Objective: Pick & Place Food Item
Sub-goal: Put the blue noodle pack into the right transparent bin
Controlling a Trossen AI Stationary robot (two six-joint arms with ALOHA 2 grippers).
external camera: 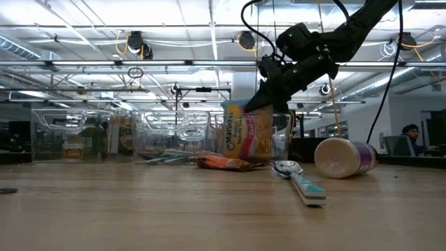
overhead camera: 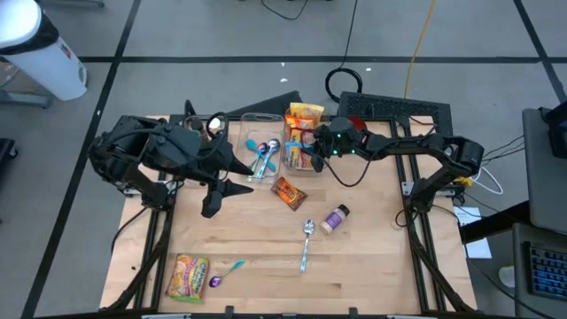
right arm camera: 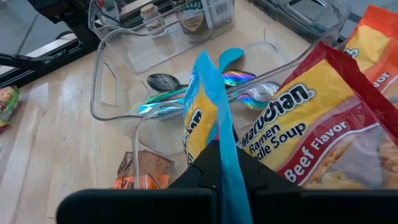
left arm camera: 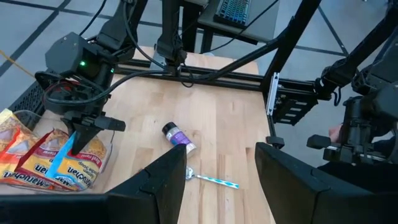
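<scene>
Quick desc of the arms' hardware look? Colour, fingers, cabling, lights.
Both arms are black with blocky joint housings. The left gripper ends in two pointed dark fingers. The right gripper has narrow dark fingers, green lights glowing on its wrist, and a loose black cable looping beside it.

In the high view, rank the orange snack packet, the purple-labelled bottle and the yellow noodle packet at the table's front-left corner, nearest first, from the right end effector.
From the right end effector:
1. Orange snack packet, mid-table, just in front of the bins.
2. Purple-labelled bottle, lying farther front and right.
3. Yellow noodle packet, front-left corner, farthest.
</scene>
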